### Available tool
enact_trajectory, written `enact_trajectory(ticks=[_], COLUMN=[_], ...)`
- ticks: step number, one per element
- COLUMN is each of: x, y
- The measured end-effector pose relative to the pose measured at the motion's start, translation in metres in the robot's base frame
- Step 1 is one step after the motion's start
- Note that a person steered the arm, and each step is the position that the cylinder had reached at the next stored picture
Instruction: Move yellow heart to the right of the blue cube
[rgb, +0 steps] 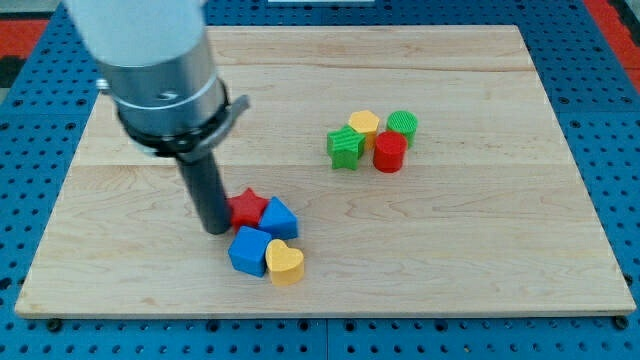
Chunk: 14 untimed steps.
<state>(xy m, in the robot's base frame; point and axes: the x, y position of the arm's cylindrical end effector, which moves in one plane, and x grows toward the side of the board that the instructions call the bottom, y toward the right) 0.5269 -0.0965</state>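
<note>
The yellow heart (285, 262) lies near the board's bottom edge, touching the right side of the blue cube (247, 250). A blue triangular block (279, 217) sits just above them, and a red star (247, 208) is to its left. My tip (216, 229) stands at the left of the red star, touching or nearly touching it, and just up-left of the blue cube.
A cluster at the upper right holds a green star (345, 147), a yellow hexagon (364, 125), a green cylinder (403, 125) and a red cylinder (390, 152). The wooden board (480, 260) lies on a blue pegboard. The arm's grey body (150, 60) covers the board's upper left.
</note>
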Motion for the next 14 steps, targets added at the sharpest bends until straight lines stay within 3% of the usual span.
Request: enact_trajectory(ticks=[1, 2, 3, 6, 7, 8, 10, 11, 14], x=[0.000, 0.005, 0.023, 0.047, 0.053, 0.085, 0.092, 0.092, 0.081], y=[0.024, -0.023, -0.023, 0.069, 0.058, 0.057, 0.172, 0.183, 0.140])
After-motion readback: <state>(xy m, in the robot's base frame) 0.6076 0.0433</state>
